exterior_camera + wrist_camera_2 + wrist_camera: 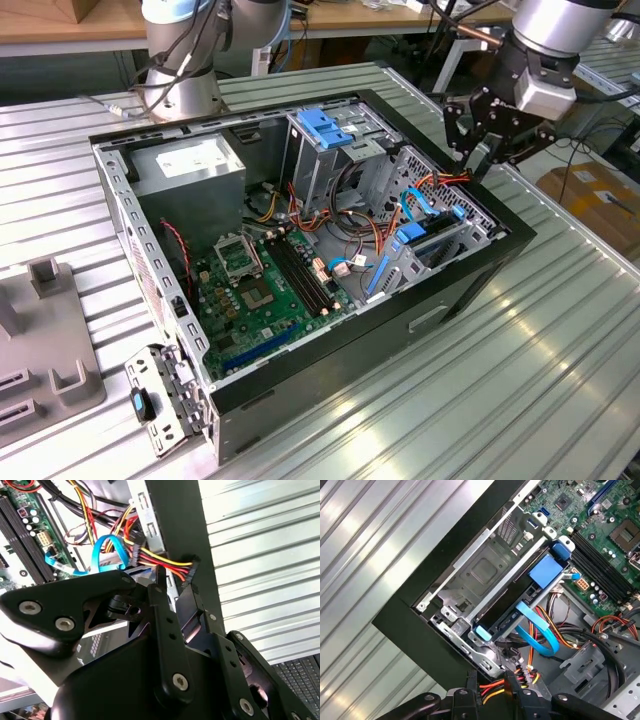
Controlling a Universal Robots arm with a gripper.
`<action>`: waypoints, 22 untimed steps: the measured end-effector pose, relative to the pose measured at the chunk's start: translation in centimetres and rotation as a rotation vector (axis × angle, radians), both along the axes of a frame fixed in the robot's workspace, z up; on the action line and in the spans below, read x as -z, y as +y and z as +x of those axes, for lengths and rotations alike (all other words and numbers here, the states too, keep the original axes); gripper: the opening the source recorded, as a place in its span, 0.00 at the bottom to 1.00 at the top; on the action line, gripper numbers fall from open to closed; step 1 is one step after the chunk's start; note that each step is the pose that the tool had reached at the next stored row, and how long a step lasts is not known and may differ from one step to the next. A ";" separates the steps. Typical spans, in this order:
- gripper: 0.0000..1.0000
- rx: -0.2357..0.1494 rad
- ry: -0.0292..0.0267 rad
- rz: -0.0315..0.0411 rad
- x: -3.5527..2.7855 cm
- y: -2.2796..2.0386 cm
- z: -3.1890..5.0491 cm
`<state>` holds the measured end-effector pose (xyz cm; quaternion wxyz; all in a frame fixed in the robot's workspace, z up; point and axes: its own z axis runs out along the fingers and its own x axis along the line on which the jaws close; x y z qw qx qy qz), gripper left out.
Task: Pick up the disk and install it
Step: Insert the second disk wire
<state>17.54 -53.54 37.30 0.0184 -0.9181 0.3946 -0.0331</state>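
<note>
Currently the gripper (481,160) hangs over the open computer case (480,275), at about 2 o'clock from the case centre in the exterior view, above the black rim at the drive-bay corner. In both wrist views the gripper (175,587) (492,686) sits at a bundle of red, yellow and black wires (160,560) that ends in a black connector (193,566). The gripper is part open. The disk (436,243) is not in the gripper: it sits edge-on in the metal drive bay (485,575) inside the case, at about 3 o'clock from the case centre in the exterior view, just below and beside the gripper. In the first wrist view the disk (512,616) shows as a dark narrow body between the bay walls, with a blue tab (547,570) at one end and a light-blue rail end (482,632) at the other. A flat blue cable (540,630) loops away beside it. The motherboard (265,290) lies at about 7 o'clock in the case. The grey power supply (190,165) with its white sticker stands at about 10 o'clock. A drive cage with a blue latch (325,125) stands at 12 o'clock. The case rests on a ribbed metal table (540,380). A grey fixture (45,340) lies at about 8 o'clock, apart from the case.
</note>
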 end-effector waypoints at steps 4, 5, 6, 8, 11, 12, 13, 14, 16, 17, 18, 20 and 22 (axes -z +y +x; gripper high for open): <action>0.36 -0.024 -0.0001 0.0000 0.00 0.00 0.84; 0.36 -0.044 -0.0001 -0.0001 0.01 0.00 0.88; 0.36 -0.059 -0.0001 -0.0001 0.02 0.00 0.90; 0.36 -0.101 -0.0001 0.0000 0.05 0.00 0.93; 0.36 -0.185 -0.0001 -0.0001 0.19 0.00 0.97; 0.36 -0.204 -0.0001 -0.0002 0.24 0.00 1.00; 0.36 -0.215 0.0000 -0.0002 0.28 0.00 1.04; 0.36 -0.232 -0.0001 0.0000 0.37 0.00 1.11; 0.36 -0.255 0.0000 -0.0001 0.58 0.00 1.31; 0.36 -0.256 0.0000 -0.0002 0.59 0.00 1.37; 0.36 -0.256 0.0000 0.0000 0.61 0.00 1.55; 0.36 -0.256 0.0000 0.0000 0.61 0.01 1.73; 0.36 -0.256 0.0000 -0.0001 0.61 0.00 1.73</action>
